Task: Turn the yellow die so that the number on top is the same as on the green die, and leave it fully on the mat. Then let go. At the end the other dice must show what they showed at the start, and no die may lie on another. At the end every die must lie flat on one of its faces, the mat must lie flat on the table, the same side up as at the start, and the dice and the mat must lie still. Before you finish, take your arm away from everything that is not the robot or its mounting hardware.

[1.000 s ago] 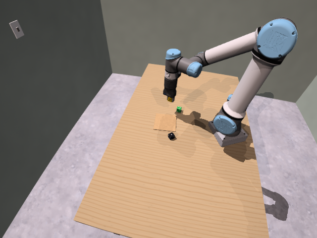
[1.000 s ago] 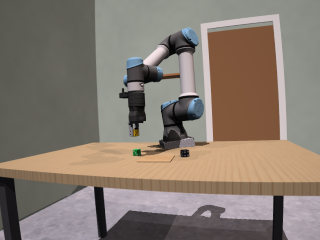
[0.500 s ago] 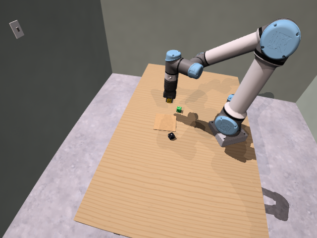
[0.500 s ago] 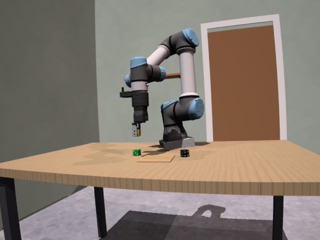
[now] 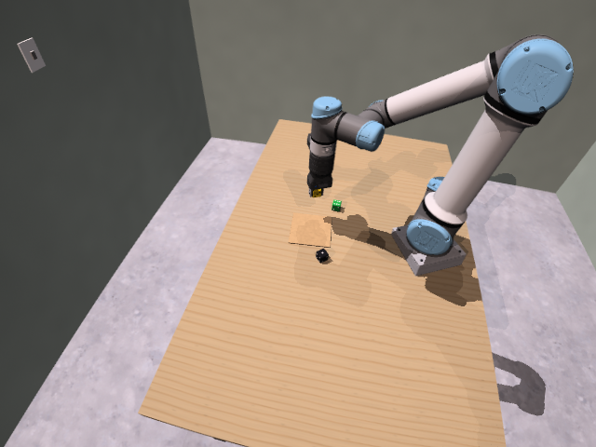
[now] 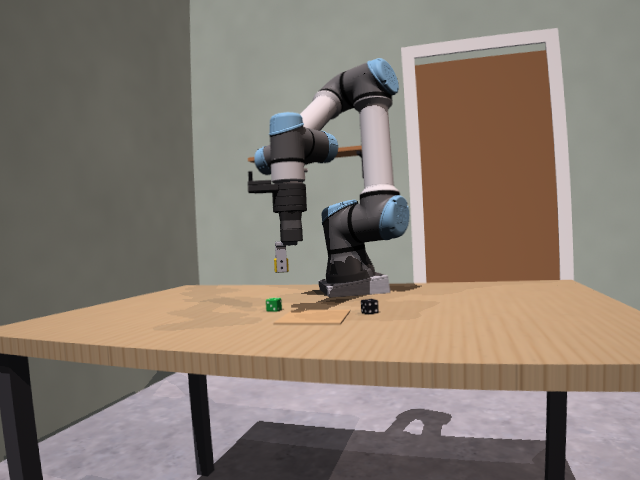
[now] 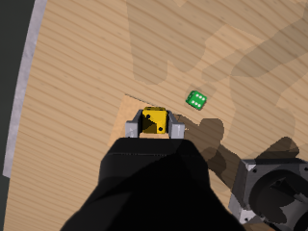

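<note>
My gripper [image 5: 316,193] [image 6: 281,265] [image 7: 154,116] is shut on the yellow die [image 5: 317,193] [image 6: 281,265] [image 7: 154,120] and holds it in the air, well above the table. The green die [image 5: 336,206] [image 6: 273,304] [image 7: 196,99] lies flat on the table beside the mat, showing several white dots on top. The thin tan mat [image 5: 310,229] [image 6: 312,317] [image 7: 126,108] lies flat on the table, below and a little to one side of the gripper. A black die [image 5: 321,255] [image 6: 369,306] lies on the table just off the mat's other side.
The arm's grey base [image 5: 428,250] [image 6: 354,284] [image 7: 269,185] stands on the table close behind the dice. The wooden table [image 5: 307,346] [image 6: 465,330] stretches wide toward the front. The table's left edge [image 7: 21,91] shows in the wrist view.
</note>
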Controlling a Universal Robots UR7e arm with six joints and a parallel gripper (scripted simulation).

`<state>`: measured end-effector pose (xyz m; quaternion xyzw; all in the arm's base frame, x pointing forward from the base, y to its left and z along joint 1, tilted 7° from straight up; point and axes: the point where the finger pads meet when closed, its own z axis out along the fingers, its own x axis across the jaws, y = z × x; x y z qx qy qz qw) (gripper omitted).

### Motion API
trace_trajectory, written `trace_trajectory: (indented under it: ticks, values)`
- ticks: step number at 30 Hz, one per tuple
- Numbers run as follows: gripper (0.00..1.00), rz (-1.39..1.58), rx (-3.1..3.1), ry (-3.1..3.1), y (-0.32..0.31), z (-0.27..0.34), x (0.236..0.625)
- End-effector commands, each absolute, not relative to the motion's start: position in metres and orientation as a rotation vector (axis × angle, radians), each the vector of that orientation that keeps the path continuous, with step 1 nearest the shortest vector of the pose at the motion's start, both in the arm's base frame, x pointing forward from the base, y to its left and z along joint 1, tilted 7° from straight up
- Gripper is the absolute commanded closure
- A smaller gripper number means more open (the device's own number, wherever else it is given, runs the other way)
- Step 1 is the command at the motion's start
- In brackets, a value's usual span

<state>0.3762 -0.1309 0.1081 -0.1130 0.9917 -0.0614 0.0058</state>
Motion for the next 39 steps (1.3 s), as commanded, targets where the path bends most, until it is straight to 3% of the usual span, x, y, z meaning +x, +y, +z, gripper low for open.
trace_trajectory:
  ticks: [1,39]
  values:
    - [0.43,-0.189,-0.577,3.074,-0.124,0.108,0.379]
    - [0.43,-0.178,-1.966,2.507,-0.064,0.103,0.389]
